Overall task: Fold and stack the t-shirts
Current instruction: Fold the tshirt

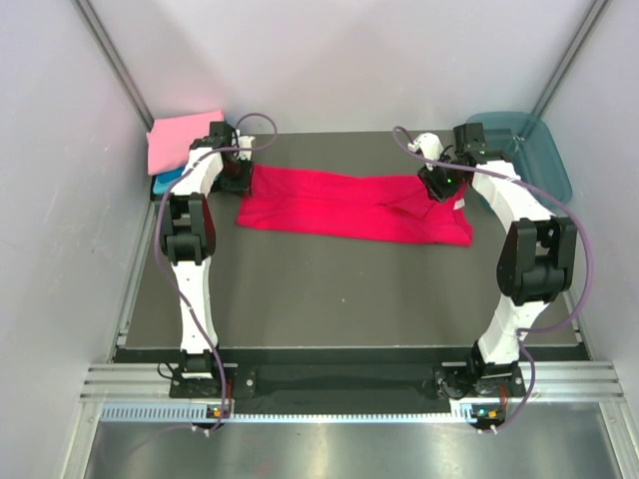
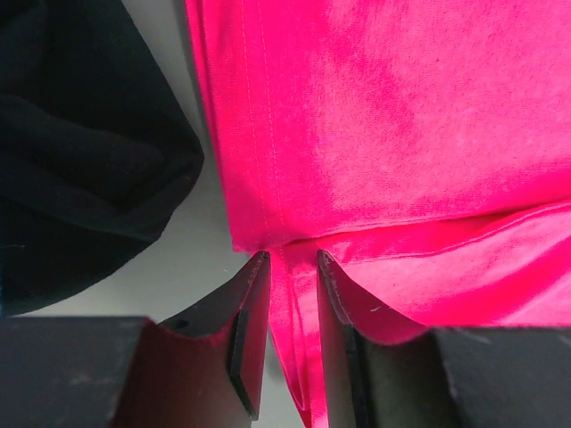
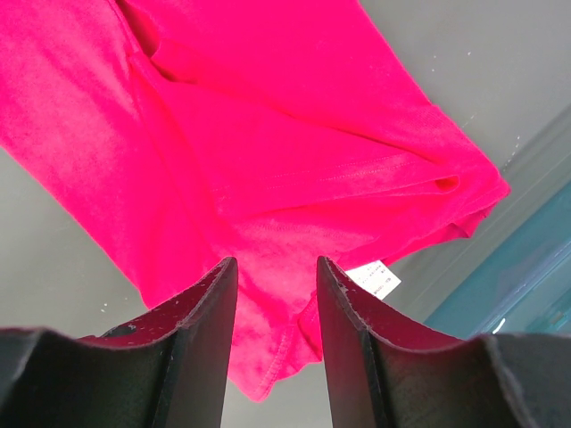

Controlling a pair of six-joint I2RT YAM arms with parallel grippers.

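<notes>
The crimson-red t-shirt [image 1: 349,205] lies on the dark table as a long folded band. My left gripper [image 1: 243,183] is over its left end. In the left wrist view the jaws [image 2: 293,257] stand a little apart, and a loose strip of the red t-shirt's [image 2: 393,134] hem runs between them. My right gripper [image 1: 436,190] hovers over the right end. Its jaws [image 3: 277,261] are open above the red fabric [image 3: 268,134], with nothing pinched. A black t-shirt [image 2: 80,152] lies just left of the red one. A pink t-shirt [image 1: 185,140] rests on a turquoise one [image 1: 165,184] at the back left.
A translucent teal tub [image 1: 529,150] stands at the back right corner, and its edge [image 3: 526,276] shows close to the right gripper. A white care label [image 3: 375,278] sticks out from the red shirt's right end. White walls close in the table on both sides.
</notes>
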